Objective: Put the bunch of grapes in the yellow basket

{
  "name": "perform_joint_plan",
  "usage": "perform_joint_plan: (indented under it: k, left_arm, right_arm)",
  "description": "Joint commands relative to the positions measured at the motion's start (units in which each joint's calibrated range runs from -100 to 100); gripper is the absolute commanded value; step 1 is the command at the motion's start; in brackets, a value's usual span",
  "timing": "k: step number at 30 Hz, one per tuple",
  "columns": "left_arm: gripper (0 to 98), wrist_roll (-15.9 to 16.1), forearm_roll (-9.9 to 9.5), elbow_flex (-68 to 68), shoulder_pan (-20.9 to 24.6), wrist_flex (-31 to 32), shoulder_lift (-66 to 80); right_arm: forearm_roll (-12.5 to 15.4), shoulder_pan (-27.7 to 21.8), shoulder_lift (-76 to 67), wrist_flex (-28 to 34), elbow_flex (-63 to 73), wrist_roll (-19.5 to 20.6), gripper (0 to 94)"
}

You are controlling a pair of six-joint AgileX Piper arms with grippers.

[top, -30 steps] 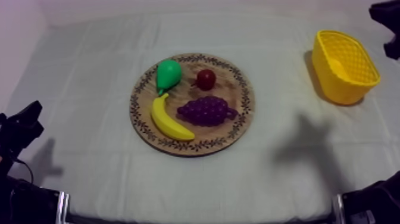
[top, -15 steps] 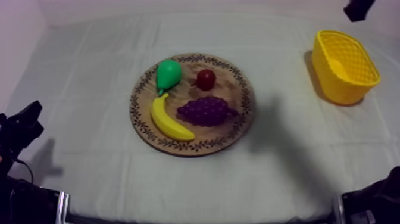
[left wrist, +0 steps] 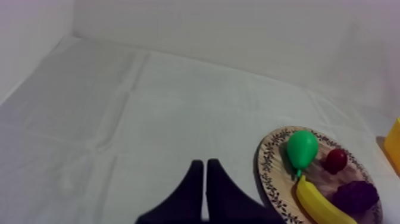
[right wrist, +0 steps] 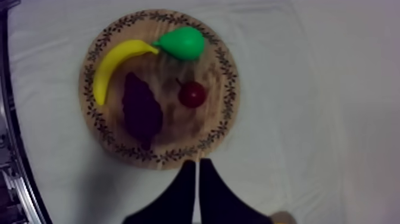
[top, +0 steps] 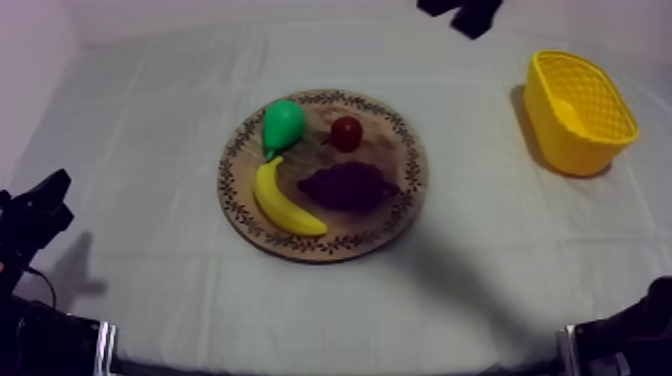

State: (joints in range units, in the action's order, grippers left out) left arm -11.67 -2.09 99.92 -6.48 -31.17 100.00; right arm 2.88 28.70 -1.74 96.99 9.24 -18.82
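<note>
Your right gripper [right wrist: 197, 161] is clenched on nothing: both black fingers lie together as a narrow wedge. It hangs well above the table [top: 150, 120], fingertips over bare cloth [right wrist: 309, 119] just outside the rim of the wooden board [right wrist: 225, 71], on the side nearest the small red fruit [right wrist: 192, 94]. It's clear of all the fruit. In the top view your right arm [top: 465, 12] comes in at the table's far edge, beyond the board and off toward the side of the yellow basket [top: 560, 140].

The bunch of grapes [right wrist: 141, 110] lies flat on the board, between the banana [right wrist: 116, 62] and the small red fruit: just beside the banana, a little apart from the red fruit. No gripper on it. From above, a shadow [top: 440, 262] falls across the grapes and that side of the board, then runs on over the cloth toward the near right.

The pear [right wrist: 181, 43] is on the board as well, its narrow end meeting the banana's tip; you can't tell whether they touch.

The yellow basket stands on the cloth at the table's right side, well apart from the board, opening up.

Your left gripper [left wrist: 205, 162] is clenched on nothing too, fingers together in a wedge. It sits low at the table's left side, well apart from the board, aimed across bare cloth with the board off to one side.
</note>
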Motion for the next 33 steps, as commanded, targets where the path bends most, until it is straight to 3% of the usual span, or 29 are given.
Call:
perform_joint_plan:
  k: [1,13,21,23,25,29,31,33]
  left_arm:
    - [0.1,0.0,-0.03,0.0,0.0,0.0,0.0]
    - [0.1,0.0,-0.03,0.0,0.0,0.0,0.0]
    - [0.1,0.0,-0.03,0.0,0.0,0.0,0.0]
    - [0.1,0.0,-0.03,0.0,0.0,0.0,0.0]
    - [0.1,0.0,-0.03,0.0,0.0,0.0,0.0]
    - [0.1,0.0,-0.03,0.0,0.0,0.0,0.0]
    - [0.1,0.0,-0.03,0.0,0.0,0.0,0.0]
    - [0.1,0.0,-0.03,0.0,0.0,0.0,0.0]
  right_arm:
    - [-0.7,1.1,4.1,0.7,2.3,0.8,0.7]
    - [-5.0,5.4,14.8,1.5,4.7,0.8,0.7]
    - [-5.4,6.1,18.9,1.6,4.9,-0.8,2.9]
    - [-5.3,6.1,19.4,1.6,4.9,-0.6,11.1]
    - [-5.3,6.1,19.7,1.6,5.2,-0.2,27.1]
    - [-5.4,5.9,19.9,1.6,4.9,0.3,69.8]
    - [-5.4,5.9,20.0,1.4,4.4,0.2,81.5]
    - [-5.3,5.9,20.1,1.2,3.9,0.2,87.4]
